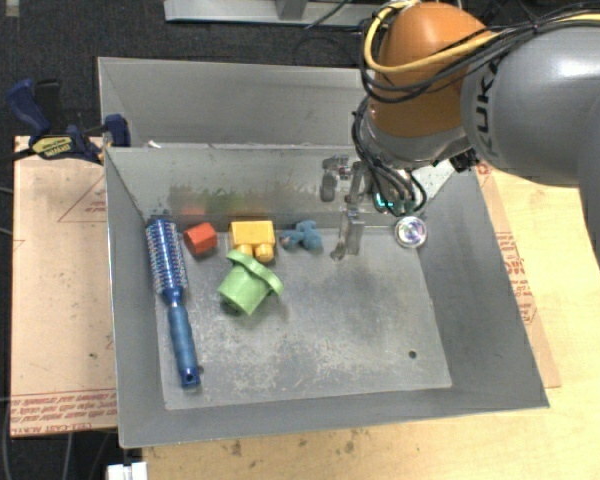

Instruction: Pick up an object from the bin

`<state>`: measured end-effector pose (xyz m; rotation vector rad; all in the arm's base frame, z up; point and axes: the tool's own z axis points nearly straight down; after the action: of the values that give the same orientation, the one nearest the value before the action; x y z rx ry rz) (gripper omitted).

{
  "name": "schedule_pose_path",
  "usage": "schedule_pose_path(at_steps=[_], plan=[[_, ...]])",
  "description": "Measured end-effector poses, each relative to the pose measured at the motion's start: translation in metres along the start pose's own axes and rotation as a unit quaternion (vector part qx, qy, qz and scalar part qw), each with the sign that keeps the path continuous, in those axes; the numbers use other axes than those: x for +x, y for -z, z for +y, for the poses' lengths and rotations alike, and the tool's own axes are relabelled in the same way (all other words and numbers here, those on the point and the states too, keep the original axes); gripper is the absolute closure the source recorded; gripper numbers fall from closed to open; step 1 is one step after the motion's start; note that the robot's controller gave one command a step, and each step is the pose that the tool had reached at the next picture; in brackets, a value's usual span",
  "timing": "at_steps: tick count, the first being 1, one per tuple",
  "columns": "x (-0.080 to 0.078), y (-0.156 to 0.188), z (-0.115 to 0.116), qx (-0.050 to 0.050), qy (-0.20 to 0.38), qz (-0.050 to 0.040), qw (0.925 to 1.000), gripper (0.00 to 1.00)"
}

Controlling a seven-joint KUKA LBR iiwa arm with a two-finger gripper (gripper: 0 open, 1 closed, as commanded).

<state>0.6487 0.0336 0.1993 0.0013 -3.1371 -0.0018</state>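
My gripper (338,230) hangs over the back middle of the bin, its two metal fingers apart and nothing between them. The lower fingertip (340,251) ends just right of a small blue toy figure (302,236) lying on the floor. Left of that figure sits a yellow block (251,233) with a small yellow knob at its front corner. A small shiny round disc (411,231) lies to the right of the gripper, by the bin's right wall.
A light green cup-shaped piece (247,287) lies tipped in front of the yellow block. A red cube (200,238) sits left of the block. Along the left wall lies a blue hairbrush (172,293). The arm with its orange cover comes in from the upper right.
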Motion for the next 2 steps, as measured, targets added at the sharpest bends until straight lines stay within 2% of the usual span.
schedule_pose_path(at_steps=[1, 2], plan=[[0.0035, -0.1326, 0.0003, -0.001, -0.022, -0.0027, 0.9997, 0.00], [0.0014, -0.1269, 0.0006, -0.001, -0.023, -0.0057, 0.9997, 1.00]])
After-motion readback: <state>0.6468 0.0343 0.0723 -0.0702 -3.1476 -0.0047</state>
